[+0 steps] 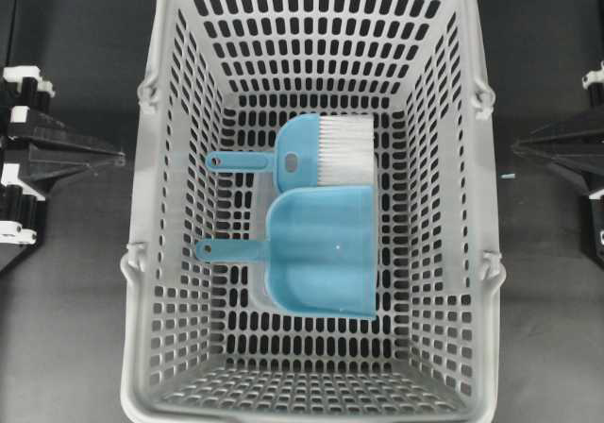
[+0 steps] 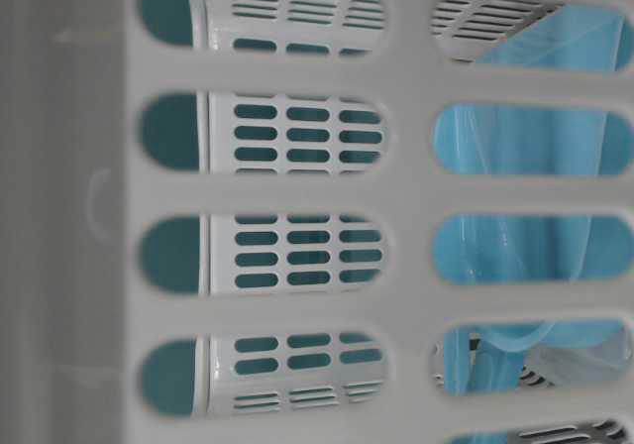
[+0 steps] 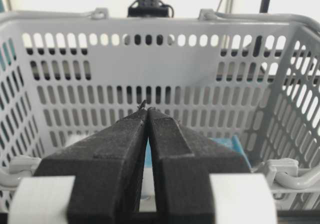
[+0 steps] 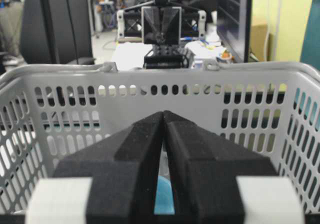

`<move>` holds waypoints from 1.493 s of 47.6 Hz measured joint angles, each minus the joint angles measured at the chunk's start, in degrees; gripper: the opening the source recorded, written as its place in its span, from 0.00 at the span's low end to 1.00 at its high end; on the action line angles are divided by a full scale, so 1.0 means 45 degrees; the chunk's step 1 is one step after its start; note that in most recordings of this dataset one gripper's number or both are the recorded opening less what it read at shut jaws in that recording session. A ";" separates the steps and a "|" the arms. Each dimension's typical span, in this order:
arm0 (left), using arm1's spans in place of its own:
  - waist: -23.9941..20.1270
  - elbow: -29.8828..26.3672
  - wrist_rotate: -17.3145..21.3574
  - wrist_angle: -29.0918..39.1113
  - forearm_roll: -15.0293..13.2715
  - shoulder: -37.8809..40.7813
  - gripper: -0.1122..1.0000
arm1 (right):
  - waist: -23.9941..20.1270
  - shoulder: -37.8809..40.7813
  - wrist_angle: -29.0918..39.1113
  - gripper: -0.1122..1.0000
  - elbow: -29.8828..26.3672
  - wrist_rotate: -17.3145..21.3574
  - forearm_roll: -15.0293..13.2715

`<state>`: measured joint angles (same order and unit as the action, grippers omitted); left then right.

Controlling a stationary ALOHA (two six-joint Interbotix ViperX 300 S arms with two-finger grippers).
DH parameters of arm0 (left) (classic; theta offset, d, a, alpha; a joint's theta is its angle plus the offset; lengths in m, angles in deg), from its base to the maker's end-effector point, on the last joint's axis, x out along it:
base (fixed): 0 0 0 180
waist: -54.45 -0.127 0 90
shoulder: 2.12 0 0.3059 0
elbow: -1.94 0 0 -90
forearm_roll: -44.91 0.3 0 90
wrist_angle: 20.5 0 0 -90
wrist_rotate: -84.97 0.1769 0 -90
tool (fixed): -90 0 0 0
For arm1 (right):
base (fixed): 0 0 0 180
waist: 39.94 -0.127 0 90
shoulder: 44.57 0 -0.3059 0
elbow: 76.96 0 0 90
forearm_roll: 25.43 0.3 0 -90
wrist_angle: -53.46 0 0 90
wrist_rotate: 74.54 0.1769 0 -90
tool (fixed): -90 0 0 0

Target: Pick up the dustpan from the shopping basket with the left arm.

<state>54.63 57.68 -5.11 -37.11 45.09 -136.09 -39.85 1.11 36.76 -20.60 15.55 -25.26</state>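
The basket (image 1: 311,26) fills the middle of the overhead view, and everything else sits in relation to it. Both arms are outside its walls: the left gripper (image 1: 118,159) is parked just off the basket's left side with its tips pressed together, holding nothing, and the right gripper (image 1: 517,144) waits off the right side, likewise closed and empty. From the left wrist view the closed tips (image 3: 146,109) point over the near rim at the far wall.

The dustpan (image 1: 326,253) lies flat on the basket floor, roughly at its centre and a little to the right, mouth toward the basket's right wall. Its thin handle (image 1: 226,247) runs out toward the left wall, ending in a hole, and looks the natural thing to pinch. The brush (image 1: 316,154) lies just beside the pan on the far side, its handle parallel to the pan's and close by.

To do this well, I would open the left jaws wide before crossing the rim, lift clear of the left wall, then come down steeply so the fingers straddle the dustpan handle rather than the brush's. Grip mid-handle, not at the tip, since the broad tray will likely droop and swing. The slotted floor could catch a fingertip, so stop short of pressing hard, and lift straight up until the pan clears the rim.
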 measured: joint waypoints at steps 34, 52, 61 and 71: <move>0.0254 -0.8770 -0.0078 1.2285 0.0488 0.5625 0.10 | 0.0059 -0.1660 0.5391 0.10 -0.0469 0.0195 0.0156; 0.0879 -1.1465 0.0078 1.5703 0.0488 0.9160 0.10 | 0.0117 -0.1680 0.5508 0.10 -0.0391 0.0195 0.0176; 0.0879 -1.1582 0.0059 1.6074 0.0488 0.9551 0.10 | 0.0117 -0.1680 0.5508 0.34 -0.0391 0.0156 0.0156; 0.0957 -1.1582 -0.0156 1.6094 0.0488 0.9824 0.14 | 0.0117 -0.1660 0.5527 0.82 -0.0391 0.0176 0.0156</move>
<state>58.93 5.56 -5.82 35.31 47.29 -91.88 -39.33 -6.36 61.64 -22.36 16.34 -24.56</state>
